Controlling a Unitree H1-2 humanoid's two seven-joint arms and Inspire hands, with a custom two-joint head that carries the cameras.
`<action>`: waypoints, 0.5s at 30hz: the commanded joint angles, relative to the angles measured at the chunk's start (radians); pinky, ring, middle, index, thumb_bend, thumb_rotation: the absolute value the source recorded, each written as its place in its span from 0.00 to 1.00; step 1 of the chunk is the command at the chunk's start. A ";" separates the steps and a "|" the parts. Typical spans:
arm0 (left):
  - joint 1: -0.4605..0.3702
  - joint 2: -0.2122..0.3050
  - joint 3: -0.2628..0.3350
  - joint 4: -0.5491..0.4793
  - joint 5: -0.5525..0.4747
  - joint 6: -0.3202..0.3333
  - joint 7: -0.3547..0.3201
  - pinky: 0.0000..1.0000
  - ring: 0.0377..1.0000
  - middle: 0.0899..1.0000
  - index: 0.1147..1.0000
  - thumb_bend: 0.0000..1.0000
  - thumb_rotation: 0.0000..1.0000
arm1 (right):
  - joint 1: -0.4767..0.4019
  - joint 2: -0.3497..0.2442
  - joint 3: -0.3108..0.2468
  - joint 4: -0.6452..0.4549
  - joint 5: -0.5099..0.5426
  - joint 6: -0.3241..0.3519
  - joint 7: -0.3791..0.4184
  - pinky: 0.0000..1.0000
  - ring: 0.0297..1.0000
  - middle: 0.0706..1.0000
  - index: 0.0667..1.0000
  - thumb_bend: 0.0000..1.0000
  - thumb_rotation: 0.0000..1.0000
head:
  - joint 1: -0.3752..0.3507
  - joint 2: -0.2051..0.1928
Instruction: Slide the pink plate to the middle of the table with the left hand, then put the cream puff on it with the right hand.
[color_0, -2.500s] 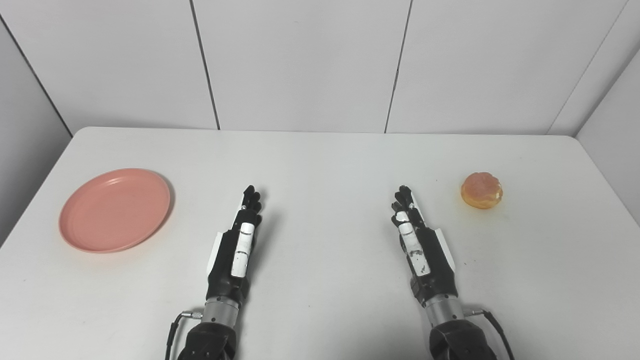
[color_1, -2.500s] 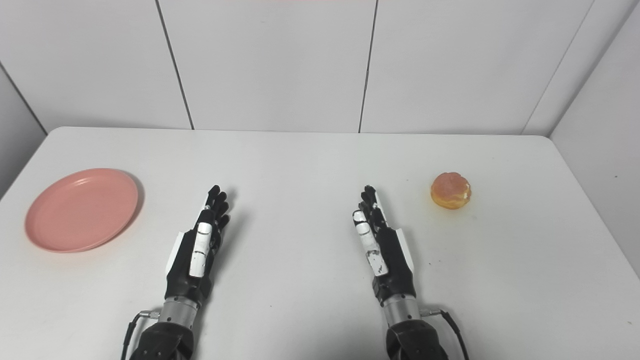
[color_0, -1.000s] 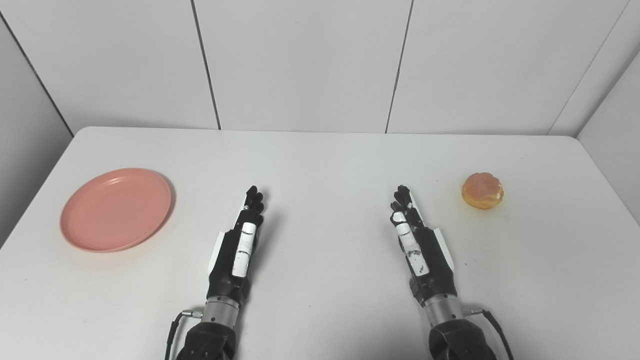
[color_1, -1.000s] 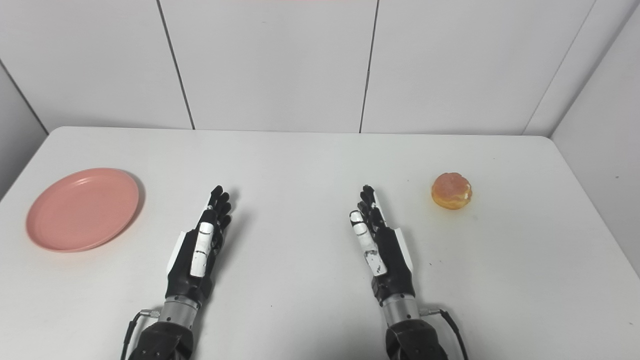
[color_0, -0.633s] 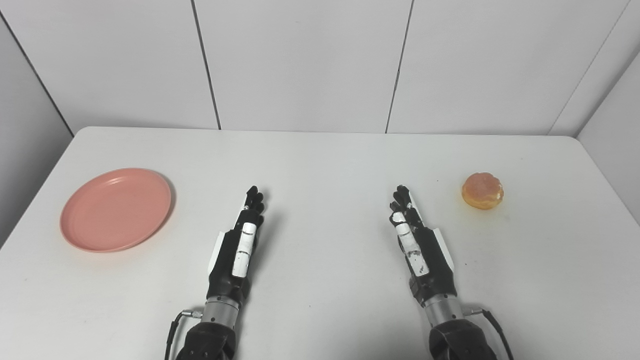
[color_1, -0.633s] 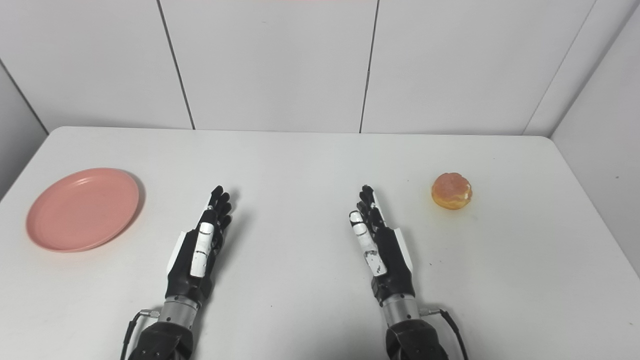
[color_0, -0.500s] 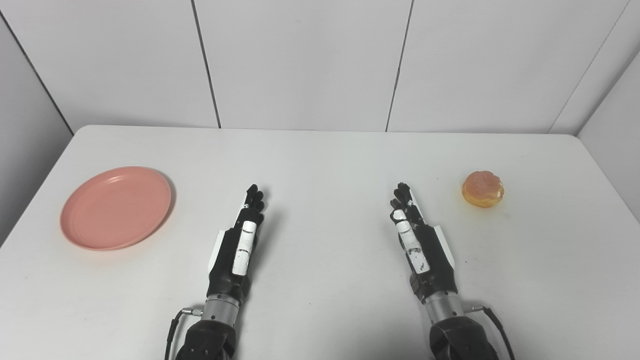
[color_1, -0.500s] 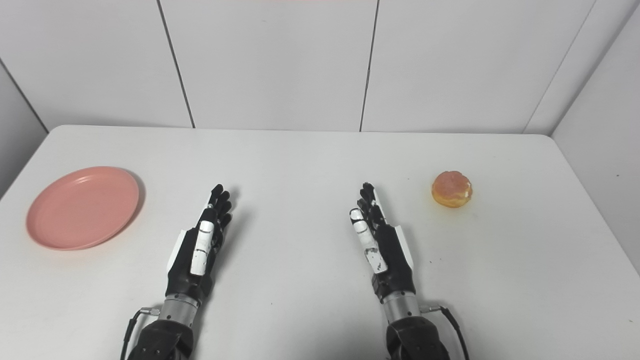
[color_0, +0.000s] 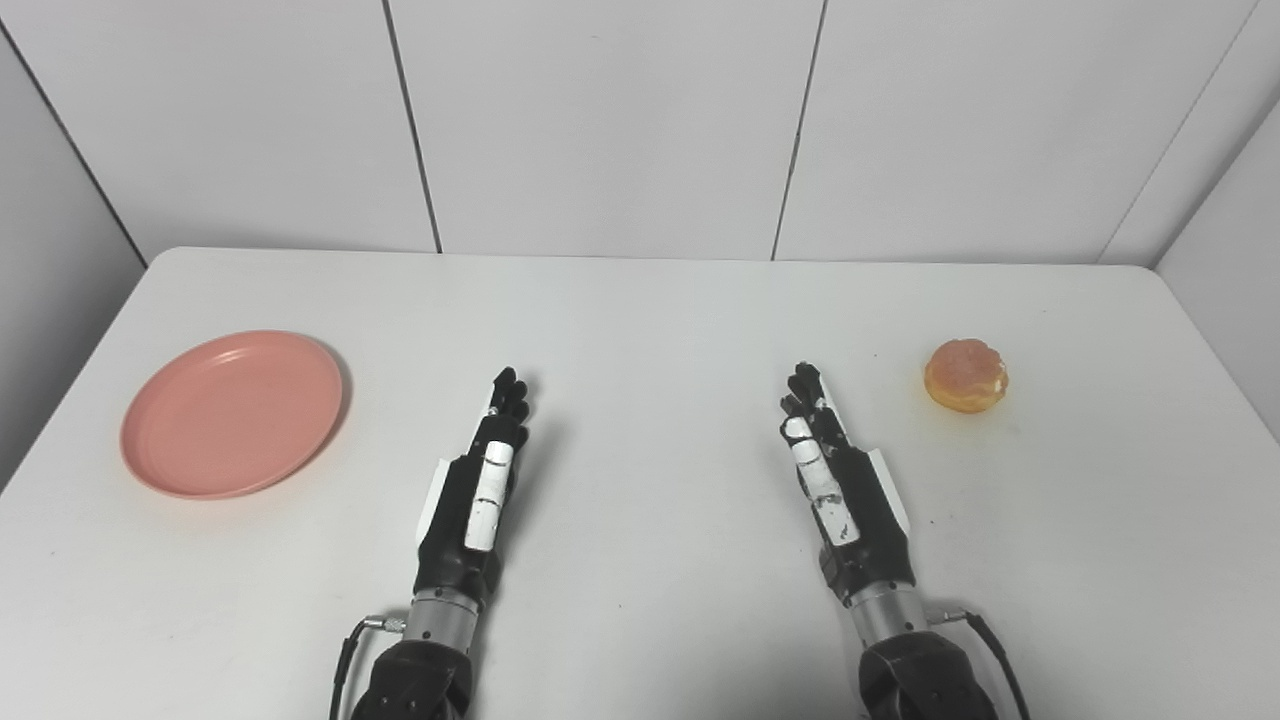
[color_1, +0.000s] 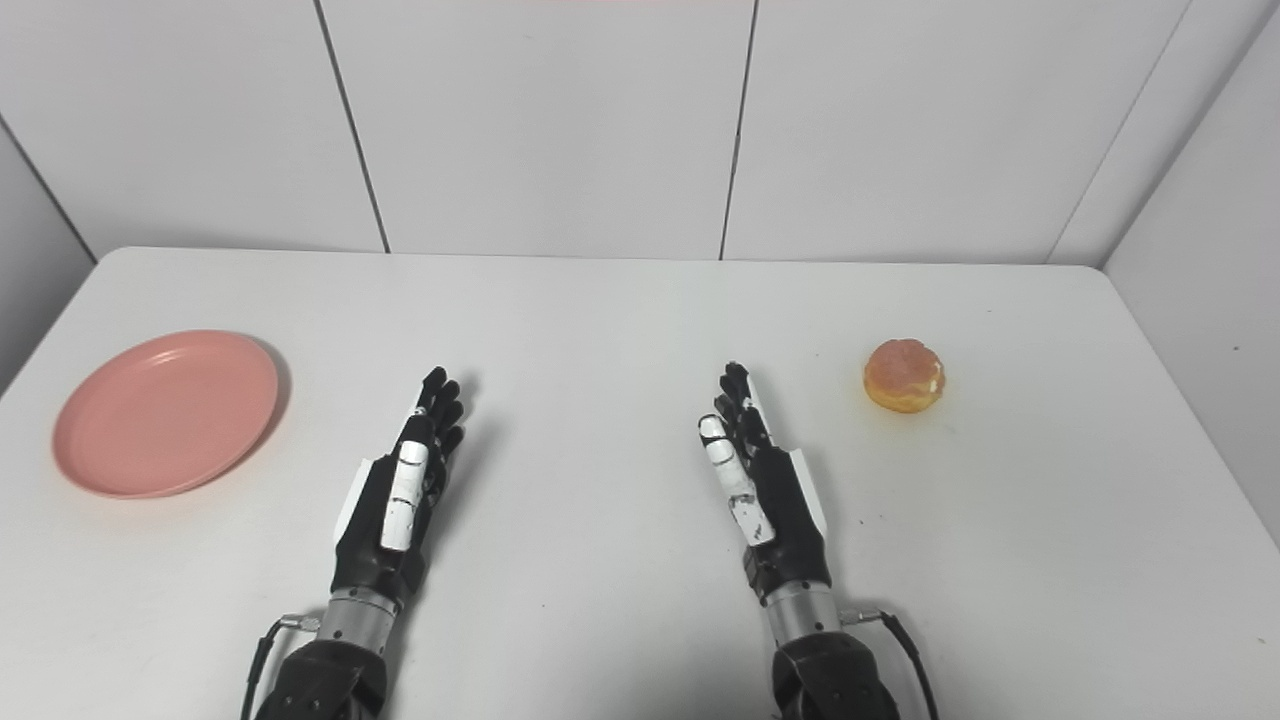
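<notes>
Nothing of the task looks done; the pink plate (color_0: 232, 414) sits at the counter's (color_0: 640, 320) left side, well apart from the middle; the cream puff (color_0: 966, 376) lies bare at the right. The left robot hand (color_0: 474, 500) and right robot hand (color_0: 840, 490) are held on edge, fingers straight, holding nothing; both steps remain. Their palms are hidden, and the forearms are cut off below.

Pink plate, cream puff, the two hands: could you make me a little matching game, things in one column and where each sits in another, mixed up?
Things:
1. pink plate
2. cream puff
3. left hand
4. right hand

Places:
A. far right side of the table
B. near edge, right of centre, open
C. far left side of the table
D. near edge, left of centre, open

Pairs: 1-C, 2-A, 3-D, 4-B
</notes>
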 joint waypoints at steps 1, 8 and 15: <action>0.018 0.003 -0.007 -0.015 0.009 0.006 -0.011 1.00 1.00 1.00 1.00 0.70 1.00 | -0.012 0.002 0.003 -0.042 0.005 0.010 0.007 1.00 1.00 1.00 1.00 0.54 0.83 | -0.002 -0.001; 0.024 0.005 -0.004 -0.012 0.001 -0.009 -0.014 1.00 1.00 1.00 1.00 0.70 1.00 | -0.008 0.007 0.005 -0.048 -0.005 0.001 0.000 1.00 0.99 1.00 1.00 0.53 0.83 | 0.002 -0.008; 0.036 -0.001 -0.002 -0.022 0.006 -0.012 -0.006 1.00 1.00 1.00 1.00 0.70 1.00 | -0.002 0.007 0.007 -0.054 -0.004 0.004 0.001 1.00 1.00 1.00 1.00 0.54 0.83 | 0.009 -0.014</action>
